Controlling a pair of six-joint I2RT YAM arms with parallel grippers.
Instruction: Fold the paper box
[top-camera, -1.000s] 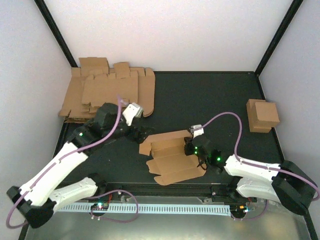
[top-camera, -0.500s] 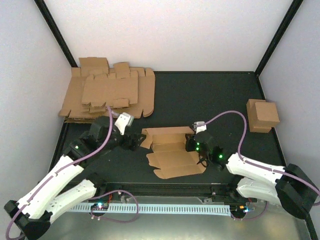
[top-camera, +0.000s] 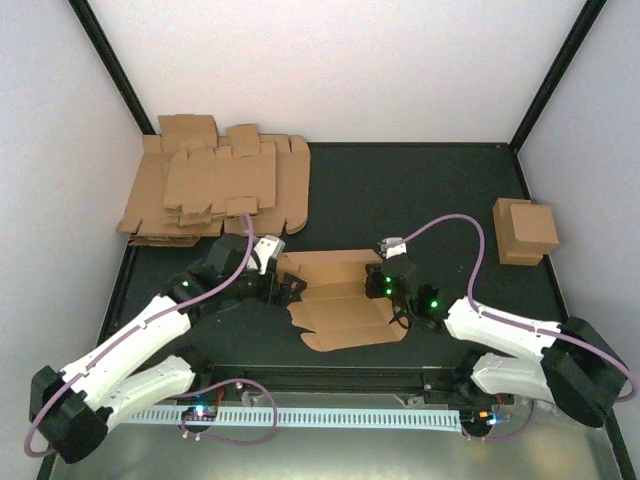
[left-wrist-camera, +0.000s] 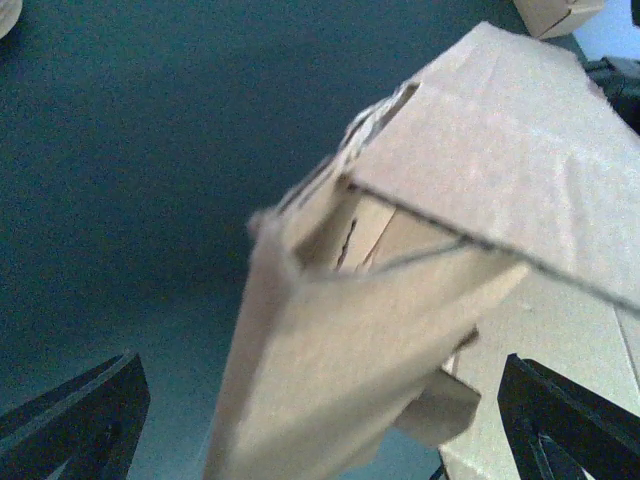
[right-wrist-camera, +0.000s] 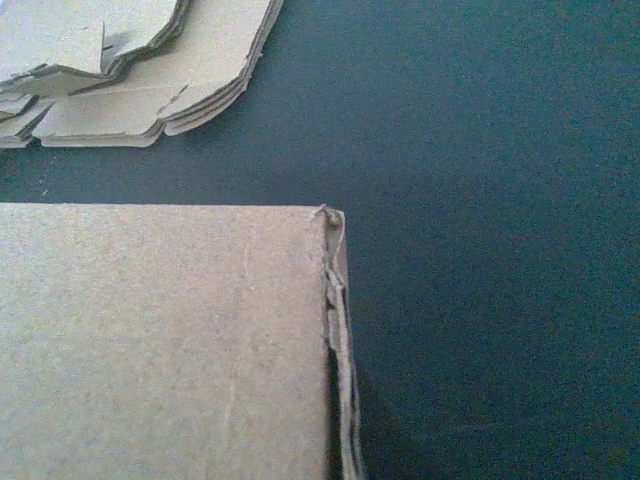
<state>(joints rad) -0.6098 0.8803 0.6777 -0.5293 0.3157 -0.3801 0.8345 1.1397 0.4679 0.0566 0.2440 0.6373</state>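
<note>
One dark table (top-camera: 420, 200) carries everything. Toward 10 o'clock on it lies a pile of flat cardboard blanks (top-camera: 215, 185). Near the centre, slightly toward 6 o'clock, sits the paper box (top-camera: 340, 300), partly folded, with its far wall raised and its near panels lying flat. At 3 o'clock a small closed cardboard box (top-camera: 525, 230) stands well apart. The left tool (top-camera: 283, 288), spread wide, straddles the paper box's 9 o'clock end. The right tool (top-camera: 393, 295), pressed together, sits at its 3 o'clock end; whether cardboard is pinched there is hidden.

Left pincer (top-camera: 283, 288), from higher up, down to the paper box (top-camera: 345, 312).
</note>
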